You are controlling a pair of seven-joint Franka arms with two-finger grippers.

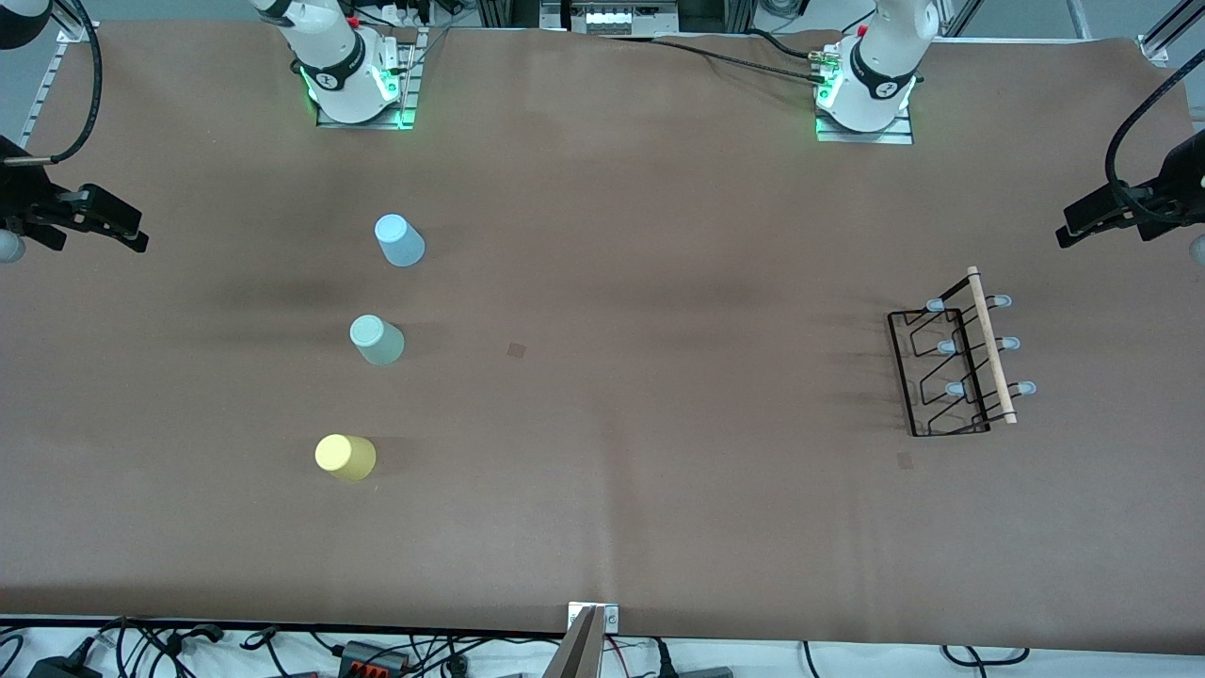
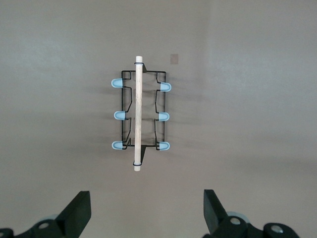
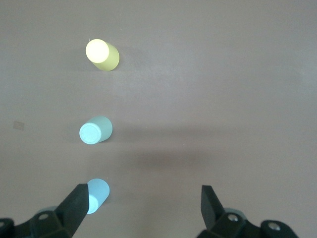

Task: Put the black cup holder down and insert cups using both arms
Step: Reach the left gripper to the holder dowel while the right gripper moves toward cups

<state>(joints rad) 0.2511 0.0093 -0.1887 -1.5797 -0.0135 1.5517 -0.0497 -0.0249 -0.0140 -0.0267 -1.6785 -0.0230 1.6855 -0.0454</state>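
Cups are standing upside down in a row toward the right arm's end of the table: the light blue cup [image 1: 400, 241] is sitting farthest from the front camera, the pale grey-green cup [image 1: 377, 340] is sitting in the middle, and the yellow cup [image 1: 345, 458] is sitting nearest, each well apart from the next. Toward the left arm's end, the black cup holder [image 1: 951, 363] is resting on the brown table cover [image 1: 621, 282], its wooden rod handle [image 1: 991, 345] running along the top between six blue-capped pegs. Right gripper [image 3: 143, 208] is hovering with fingers spread wide, holding nothing, above the cup row. Left gripper [image 2: 147, 210] is hanging wide open and empty above the table beside the holder.
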